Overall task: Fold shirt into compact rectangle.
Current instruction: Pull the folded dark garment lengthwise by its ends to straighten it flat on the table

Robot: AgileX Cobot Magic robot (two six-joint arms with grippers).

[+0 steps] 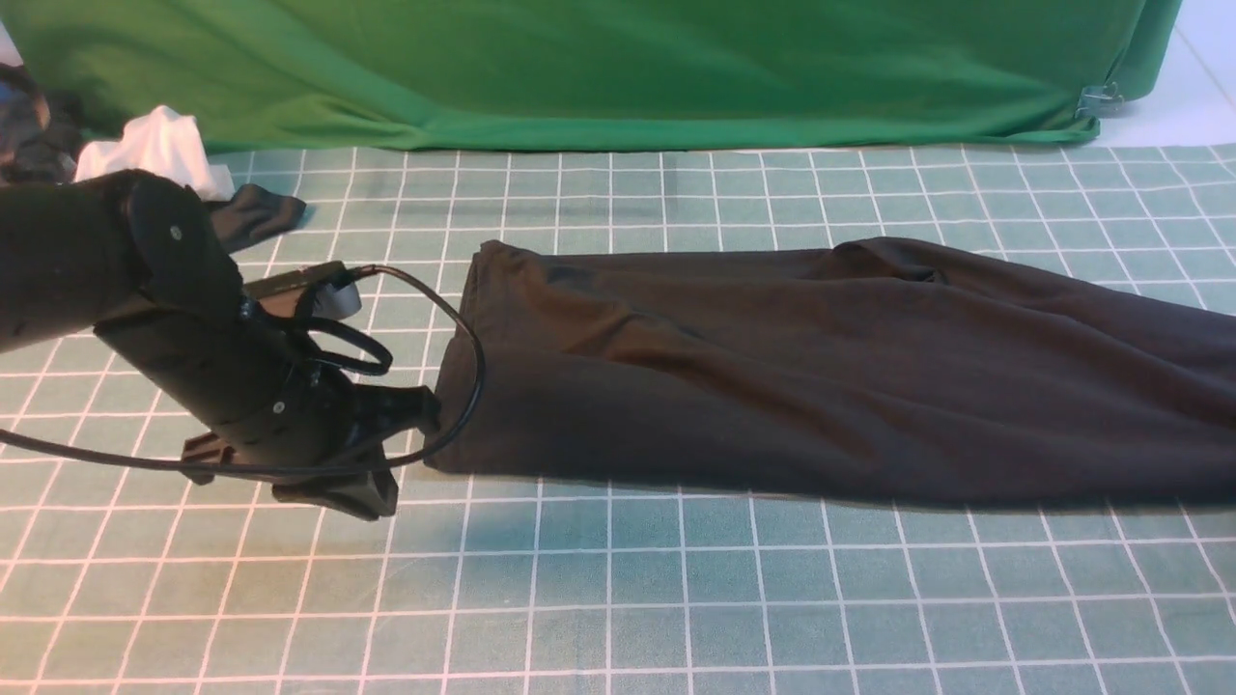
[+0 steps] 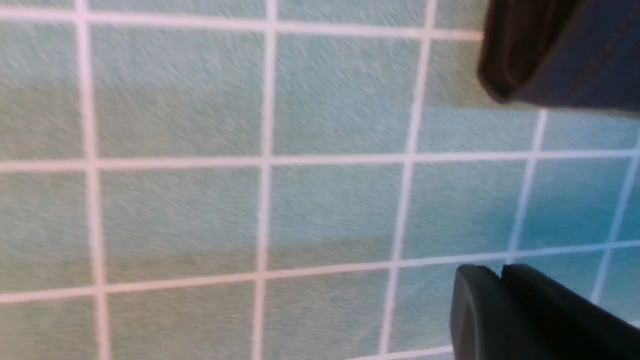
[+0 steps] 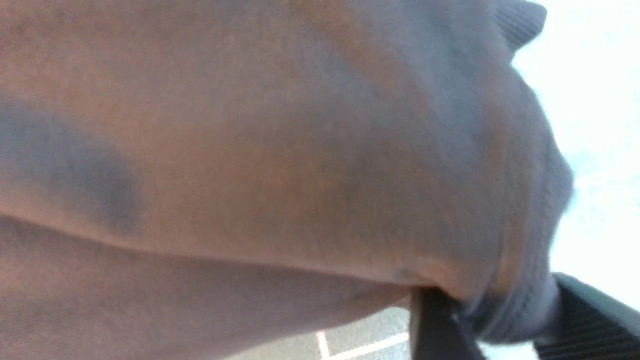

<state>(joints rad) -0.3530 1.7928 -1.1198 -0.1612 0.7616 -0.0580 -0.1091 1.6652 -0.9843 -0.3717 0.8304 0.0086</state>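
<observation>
Lying as a long band from centre to right, the shirt (image 1: 821, 376) looks folded lengthwise only, crosswise folds left to do, with the left gripper (image 2: 501, 275) closed and empty beside its left end and the right gripper (image 3: 500, 320) opening around its ribbed edge.

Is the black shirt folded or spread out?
Partly folded: the shirt lies as a long narrow band across the mat, not yet compact.

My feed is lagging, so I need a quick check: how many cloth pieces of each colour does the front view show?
Black or dark: 2, the shirt and a small dark garment
White: 1, a white cloth
Green: 1, the backdrop
Total: 4
The unclear dark heap at the far left edge is not counted.
</observation>
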